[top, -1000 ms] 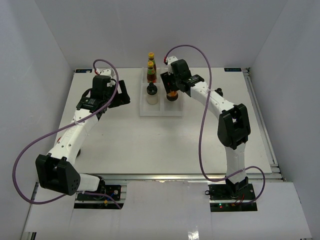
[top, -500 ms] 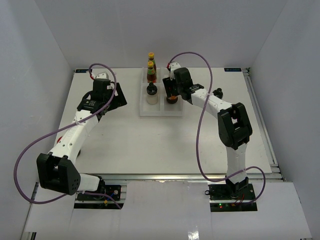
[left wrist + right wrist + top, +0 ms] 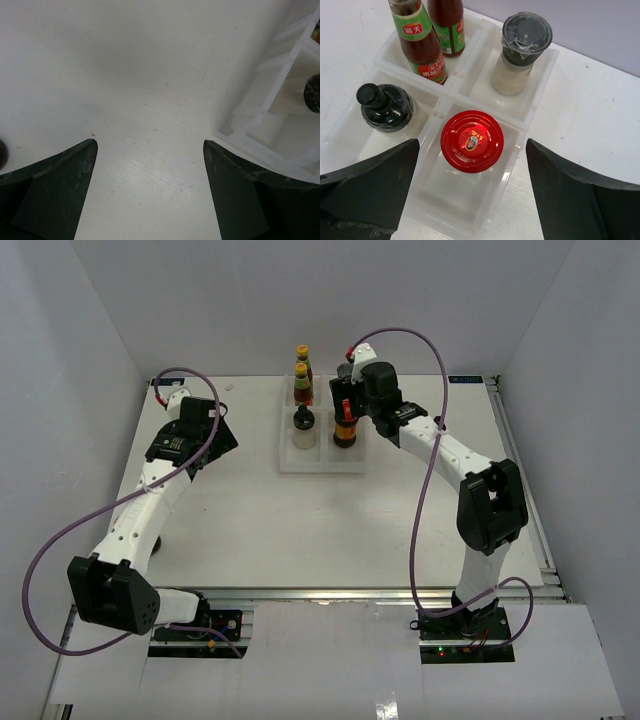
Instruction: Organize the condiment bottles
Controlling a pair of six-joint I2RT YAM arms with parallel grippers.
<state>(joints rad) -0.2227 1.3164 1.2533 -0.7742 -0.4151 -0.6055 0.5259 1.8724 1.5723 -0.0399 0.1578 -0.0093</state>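
Left gripper (image 3: 150, 145): jaws spread wide, nothing between them, hanging well above bare table (image 3: 150, 60) just left of the tray. We read it as parked or hunting for the next bottle. A dark thing (image 3: 2, 152) clips the left edge of its wrist view; too little shows to say if it's a cap.

White divided tray (image 3: 260, 117): two columns of cells. The near cells show one bottle each in the top view.

Near row, right column: red-lidded amber jar (image 3: 471, 140), upright, standing on the cell floor on its own. Right gripper (image 3: 472, 144) hangs directly above it, jaws released and straddling the lid with a clear gap on both sides, no contact. Centred like that it fits either a drop-off or a pre-grasp; we can't tell which.

Same row, left column: black-capped shaker (image 3: 385, 107), upright, alone in its cell.

Behind the jar: grey-lidded pale shaker (image 3: 522, 47), upright, alone in its cell, pale grains inside.

Farthest, left column: two red sauce bottles (image 3: 420, 42), upright, one behind the other, nearly touching. We can't tell if they share a cell.

Judgement: one type per cell. Five bottles are in the tray and we see what looks like another loose on the table, though the left arm hides part of it.
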